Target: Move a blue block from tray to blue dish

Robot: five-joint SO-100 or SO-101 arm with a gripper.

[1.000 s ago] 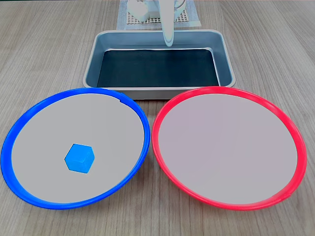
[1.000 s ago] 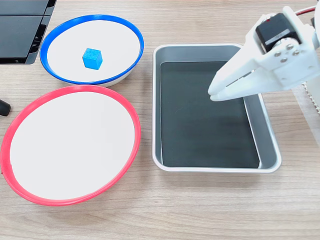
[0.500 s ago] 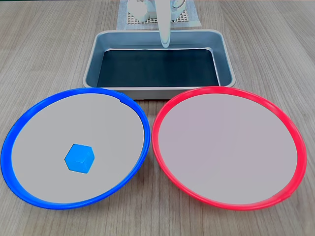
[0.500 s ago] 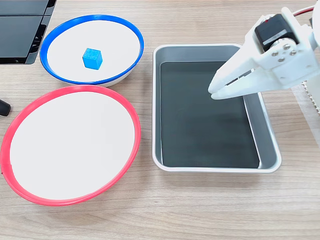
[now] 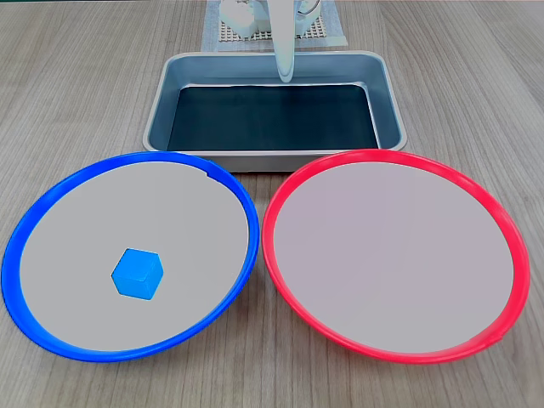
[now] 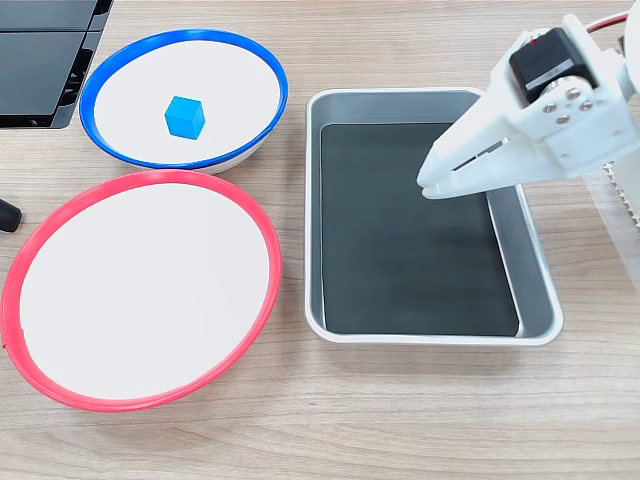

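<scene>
The blue block lies on the pale centre of the blue dish, apart from the arm. The grey tray has a bare black bottom. My white gripper hangs above the tray's far part, near the arm's base. Its fingers are together with nothing between them.
A red-rimmed plate of the same size sits beside the blue dish, in front of the tray. A dark panel lies at the top left corner of a fixed view. The arm's base stands behind the tray.
The gripper has stayed in nearly the same place over the tray. The block and the dishes have not moved.
</scene>
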